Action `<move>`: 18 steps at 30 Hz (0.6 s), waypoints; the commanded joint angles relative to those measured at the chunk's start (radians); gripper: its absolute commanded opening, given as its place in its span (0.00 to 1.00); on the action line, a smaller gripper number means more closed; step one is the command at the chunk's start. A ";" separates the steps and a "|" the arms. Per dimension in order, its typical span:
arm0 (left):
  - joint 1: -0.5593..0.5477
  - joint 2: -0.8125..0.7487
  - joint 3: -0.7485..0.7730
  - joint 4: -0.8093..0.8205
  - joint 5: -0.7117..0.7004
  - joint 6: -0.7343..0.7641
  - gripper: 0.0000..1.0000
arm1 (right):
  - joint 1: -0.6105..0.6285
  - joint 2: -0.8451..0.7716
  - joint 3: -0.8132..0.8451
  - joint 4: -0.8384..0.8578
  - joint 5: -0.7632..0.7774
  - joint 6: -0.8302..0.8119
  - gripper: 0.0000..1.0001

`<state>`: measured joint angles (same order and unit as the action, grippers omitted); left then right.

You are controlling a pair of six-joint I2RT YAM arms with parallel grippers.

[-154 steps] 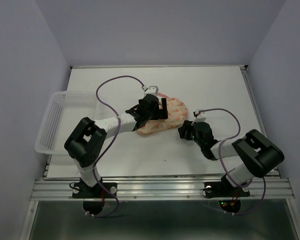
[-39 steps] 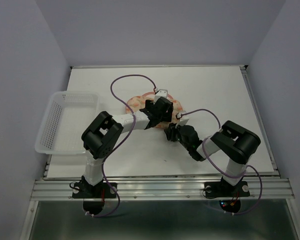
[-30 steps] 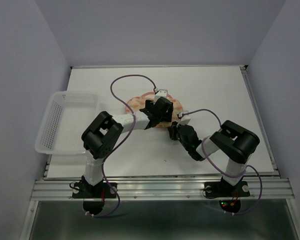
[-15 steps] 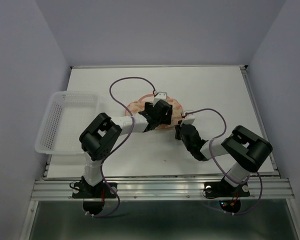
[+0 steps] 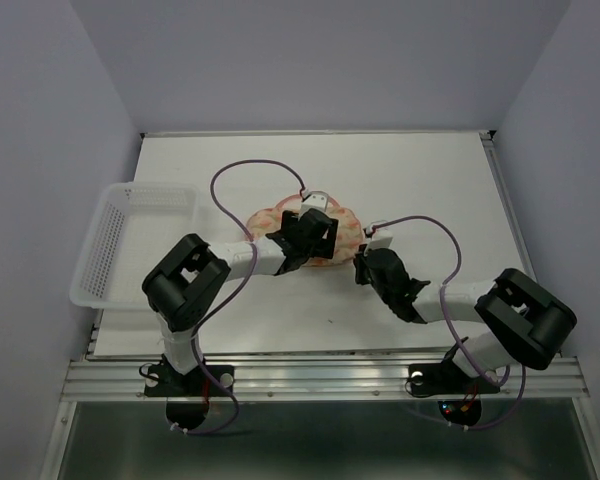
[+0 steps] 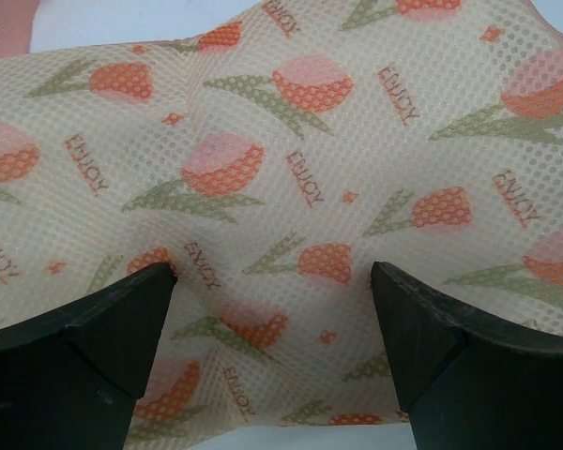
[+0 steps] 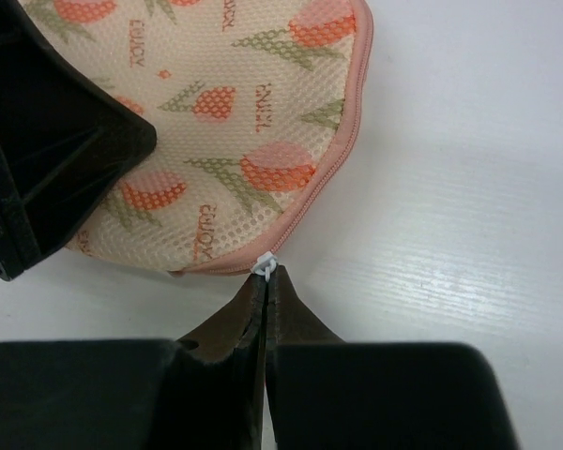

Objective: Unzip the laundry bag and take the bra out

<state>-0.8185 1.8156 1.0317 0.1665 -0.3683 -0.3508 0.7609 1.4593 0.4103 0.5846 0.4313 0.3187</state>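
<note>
The laundry bag (image 5: 348, 224) is a peach mesh case with orange tulip print and a pink zipper rim, lying flat mid-table. My left gripper (image 5: 306, 238) stands open over it, its fingers (image 6: 94, 328) spread on the bag's mesh (image 6: 291, 169). My right gripper (image 5: 361, 268) sits at the bag's near right edge. In the right wrist view it (image 7: 266, 274) is shut on the small white zipper pull (image 7: 265, 266) at the rim of the bag (image 7: 235, 141). The zipper looks closed along the visible rim. The bra is hidden.
A clear plastic mesh basket (image 5: 110, 240) stands at the table's left edge. Purple cables loop over both arms above the bag. White tabletop (image 5: 430, 180) lies to the right of and behind the bag.
My right gripper has shut on the zipper pull, its elbow swinging outward. The left gripper stays open on the bag, having moved a little down.
</note>
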 commanded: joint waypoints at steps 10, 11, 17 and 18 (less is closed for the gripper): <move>0.013 -0.294 -0.076 -0.147 0.006 -0.325 0.99 | 0.000 -0.080 0.048 -0.151 -0.158 0.125 0.01; 0.007 -0.343 -0.111 -0.145 0.009 -0.405 0.99 | 0.000 -0.079 0.048 -0.146 -0.161 0.128 0.01; -0.068 -0.496 -0.265 -0.102 -0.014 -0.672 0.99 | 0.000 -0.076 0.050 -0.123 -0.181 0.132 0.01; -0.076 -0.506 -0.297 -0.102 -0.027 -0.739 0.99 | 0.000 -0.076 0.050 -0.115 -0.186 0.134 0.01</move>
<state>-0.8593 1.3476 0.8101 0.0555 -0.3668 -0.8467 0.7609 1.3849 0.4210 0.4305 0.2722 0.4316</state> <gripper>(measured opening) 0.989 0.022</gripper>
